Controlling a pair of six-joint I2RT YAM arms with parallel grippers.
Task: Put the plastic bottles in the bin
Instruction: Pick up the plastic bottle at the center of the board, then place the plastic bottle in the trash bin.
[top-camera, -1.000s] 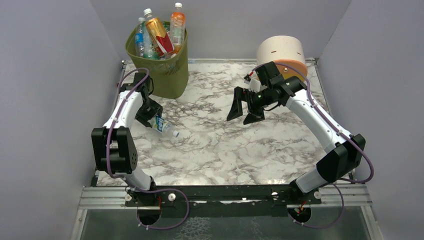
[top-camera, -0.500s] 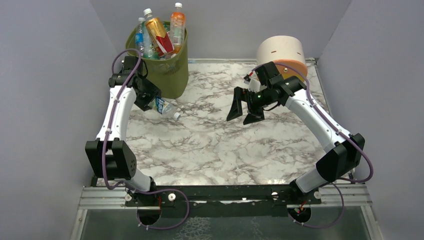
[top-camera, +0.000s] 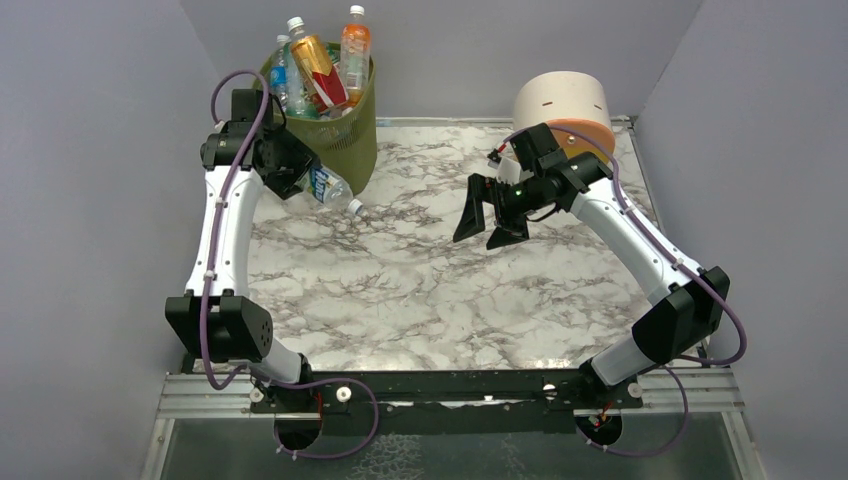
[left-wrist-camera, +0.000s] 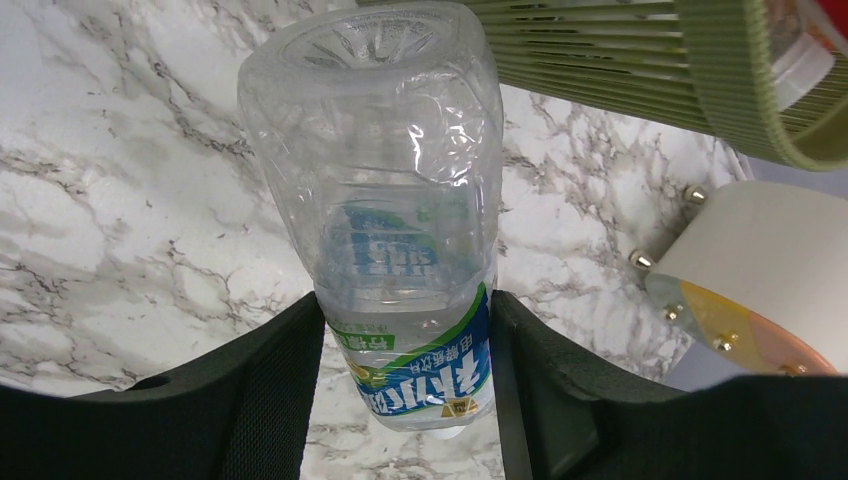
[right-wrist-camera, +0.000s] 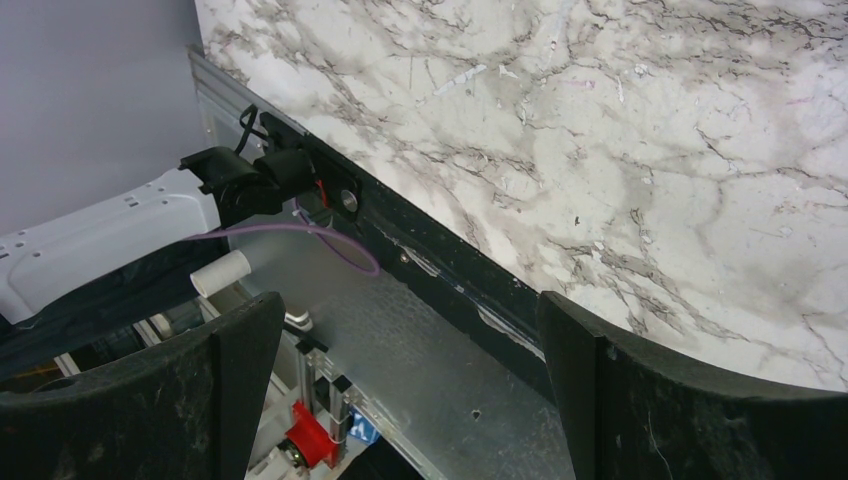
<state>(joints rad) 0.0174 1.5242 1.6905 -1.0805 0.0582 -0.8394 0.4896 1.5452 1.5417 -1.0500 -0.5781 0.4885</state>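
In the upper left of the top view, the left gripper (top-camera: 303, 178) is clamped on a clear bottle (top-camera: 330, 190) at its blue-green label. The bottle's long axis slants down-right, with the capped neck leading away from the fingers. It hangs above the marble table (top-camera: 430, 290), outside the bin (top-camera: 350, 150), which is packed with other bottles (top-camera: 318, 70). In the wrist view the bottle (left-wrist-camera: 385, 200) stands lengthwise between the fingers (left-wrist-camera: 270, 390), base at the top of the frame beside the bin (left-wrist-camera: 620, 80). Right of centre, the right gripper (top-camera: 483, 232) is spread wide and holds nothing.
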